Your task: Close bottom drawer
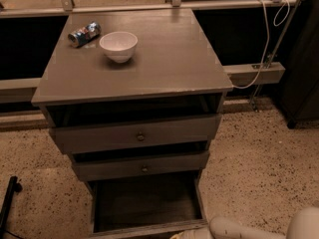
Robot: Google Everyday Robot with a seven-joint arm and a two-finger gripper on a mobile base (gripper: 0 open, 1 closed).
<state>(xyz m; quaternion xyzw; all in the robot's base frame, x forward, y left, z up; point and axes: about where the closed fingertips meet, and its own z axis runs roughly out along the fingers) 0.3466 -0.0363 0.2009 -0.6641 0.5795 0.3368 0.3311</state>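
Can (83, 34) and bowl (118, 46) sit back-left on the cabinet (164, 68). The bottom drawer (144, 203) juts from it, with the gripper (187, 234) front-right.

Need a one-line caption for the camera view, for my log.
Cabinet with bottom drawer open; tool by its front rim, at the frame's lower edge.
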